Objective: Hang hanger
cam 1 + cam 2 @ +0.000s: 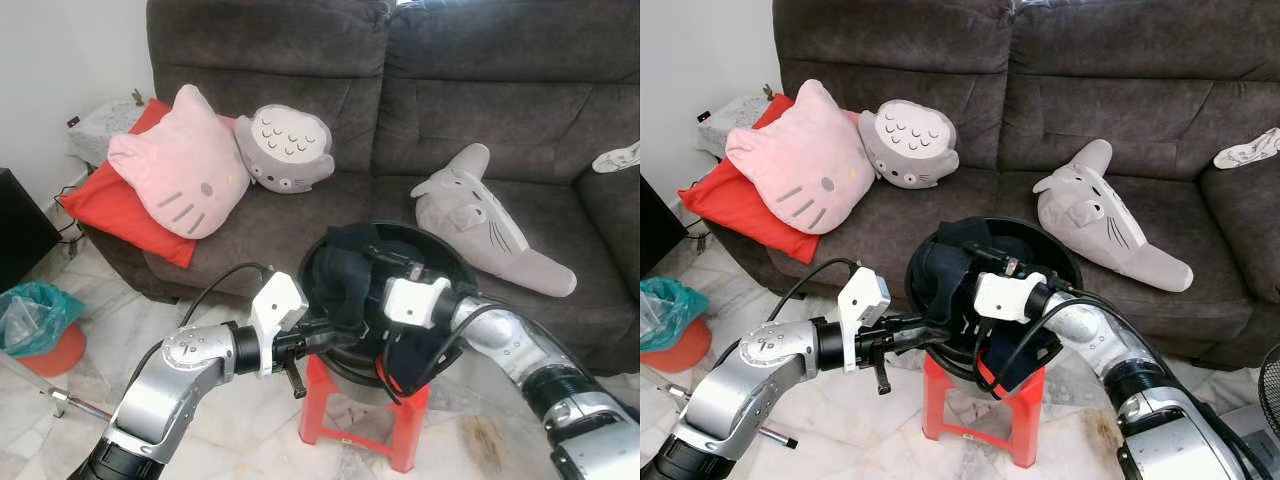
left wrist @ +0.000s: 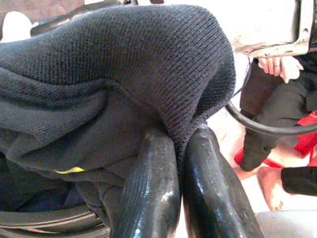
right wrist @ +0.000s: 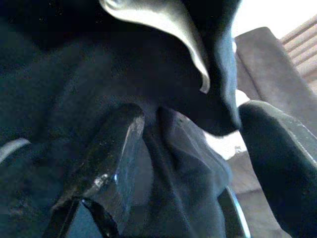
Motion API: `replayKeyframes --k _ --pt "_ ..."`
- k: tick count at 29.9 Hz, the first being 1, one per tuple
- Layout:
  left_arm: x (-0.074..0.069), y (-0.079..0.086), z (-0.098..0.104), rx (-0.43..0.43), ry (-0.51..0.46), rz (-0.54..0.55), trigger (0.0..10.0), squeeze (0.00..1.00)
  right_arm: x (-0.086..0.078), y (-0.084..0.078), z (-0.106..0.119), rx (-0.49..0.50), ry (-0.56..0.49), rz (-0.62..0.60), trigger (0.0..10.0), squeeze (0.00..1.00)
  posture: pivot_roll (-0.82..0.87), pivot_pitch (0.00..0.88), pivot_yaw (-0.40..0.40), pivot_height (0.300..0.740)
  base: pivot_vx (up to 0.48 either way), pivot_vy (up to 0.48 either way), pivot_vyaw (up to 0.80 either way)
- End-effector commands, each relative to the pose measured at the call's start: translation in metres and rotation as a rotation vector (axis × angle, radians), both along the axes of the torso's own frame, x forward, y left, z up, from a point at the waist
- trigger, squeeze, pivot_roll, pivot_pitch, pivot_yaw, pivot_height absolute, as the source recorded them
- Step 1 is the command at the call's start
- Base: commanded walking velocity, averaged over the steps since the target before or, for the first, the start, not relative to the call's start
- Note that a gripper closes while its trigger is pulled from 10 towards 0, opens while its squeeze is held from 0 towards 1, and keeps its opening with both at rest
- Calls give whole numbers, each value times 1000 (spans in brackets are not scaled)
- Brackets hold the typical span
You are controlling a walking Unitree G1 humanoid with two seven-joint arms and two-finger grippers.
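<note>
A black basin (image 1: 445, 252) stands on a red plastic stool (image 1: 404, 420) in front of the sofa. A dark knit garment (image 1: 338, 275) is heaped inside it. My left gripper (image 1: 335, 335) sits at the basin's near left rim, shut on a fold of the garment (image 2: 99, 74), with the fingers (image 2: 148, 188) pressed together on the cloth. My right gripper (image 1: 372, 258) reaches into the basin from the right. Its fingers (image 3: 109, 163) stand apart, and a fold of the dark cloth (image 3: 183, 163) hangs between them.
A dark grey sofa (image 1: 480, 110) holds a pink cat cushion (image 1: 180, 165), a red cushion (image 1: 110, 205) and two grey plush toys (image 1: 285, 148). An orange bucket with a green bag (image 1: 42, 320) sits on the floor at left. A person's hand (image 2: 278, 64) and bare foot (image 2: 270, 184) are nearby.
</note>
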State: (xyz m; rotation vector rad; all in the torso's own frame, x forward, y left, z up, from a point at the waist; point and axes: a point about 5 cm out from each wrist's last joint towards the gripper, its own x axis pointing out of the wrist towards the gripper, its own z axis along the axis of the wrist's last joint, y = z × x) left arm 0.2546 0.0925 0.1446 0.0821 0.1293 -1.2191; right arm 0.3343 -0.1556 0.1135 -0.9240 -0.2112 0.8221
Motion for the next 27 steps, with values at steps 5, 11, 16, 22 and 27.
replayKeyframes --k 5,11,16,22,27 --pt "-3 -1 9 -6 -35 -17 10000 0 11 -3 13 15 -47 -51 10000 0 -44 0 40 740 0 0 0" --pt "-4 -1 10 -7 -37 -23 10000 0 6 6 6 10 20 18 10000 0 -36 0 35 740 0 0 0" --pt "-5 -1 11 -5 -39 -23 10000 0 4 11 0 1 46 46 10000 0 -27 0 31 740 0 0 0" --pt "-8 0 12 -5 -39 -18 10000 0 9 16 6 2 5 40 10000 0 -15 0 27 740 0 0 0" --pt "-8 -1 11 -4 -35 -21 10000 0 11 19 12 -2 -47 51 10000 0 -15 0 25 740 0 0 0"
